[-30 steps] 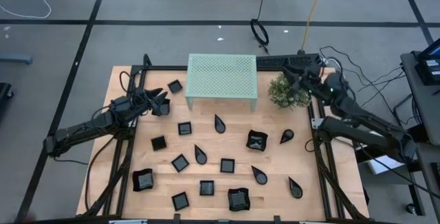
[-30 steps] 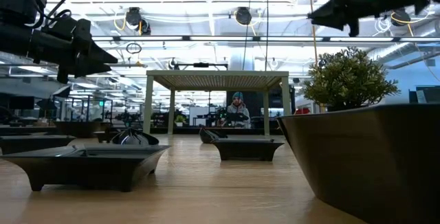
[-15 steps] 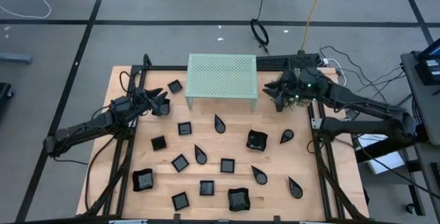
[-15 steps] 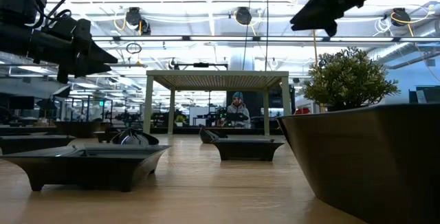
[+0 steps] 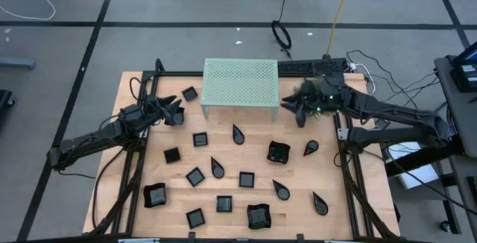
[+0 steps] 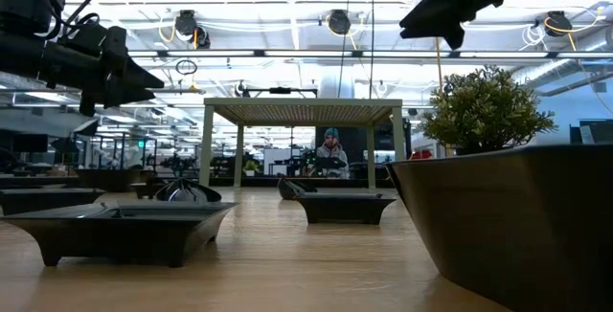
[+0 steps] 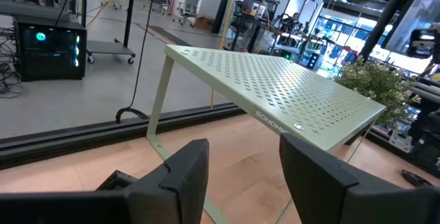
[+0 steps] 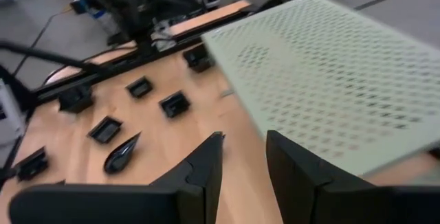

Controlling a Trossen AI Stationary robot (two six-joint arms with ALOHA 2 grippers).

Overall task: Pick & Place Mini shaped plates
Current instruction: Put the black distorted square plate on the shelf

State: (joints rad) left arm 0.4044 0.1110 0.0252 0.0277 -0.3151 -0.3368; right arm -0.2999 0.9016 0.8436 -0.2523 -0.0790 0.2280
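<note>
Many mini shaped plates lie flat on the wooden table: small squares such as (image 5: 200, 139), teardrops such as (image 5: 238, 133) and larger curved-rim squares such as (image 5: 279, 152). My left gripper (image 5: 177, 112) hangs open and level over the table's far left, pointing at the mint-green stand (image 5: 241, 79); nothing is between its fingers (image 7: 185, 176). My right gripper (image 5: 292, 107) hovers open, high beside the stand's right end, in front of the plant (image 5: 317, 101), and slants down toward the left. Its fingers (image 8: 206, 165) are empty and stand above bare wood.
The perforated stand (image 7: 275, 90) stands on thin legs at the far middle, with the bushy plant (image 6: 484, 111) to its right. A black frame rail (image 5: 344, 161) runs along each side of the table. Bare wood shows between the scattered plates. A person sits in the room beyond (image 6: 330, 149).
My right gripper has swung from above the plant toward the table's left, to the stand's right end, and has tipped from about level to slanting downward. Its fingers stay apart. The plates have not moved.
</note>
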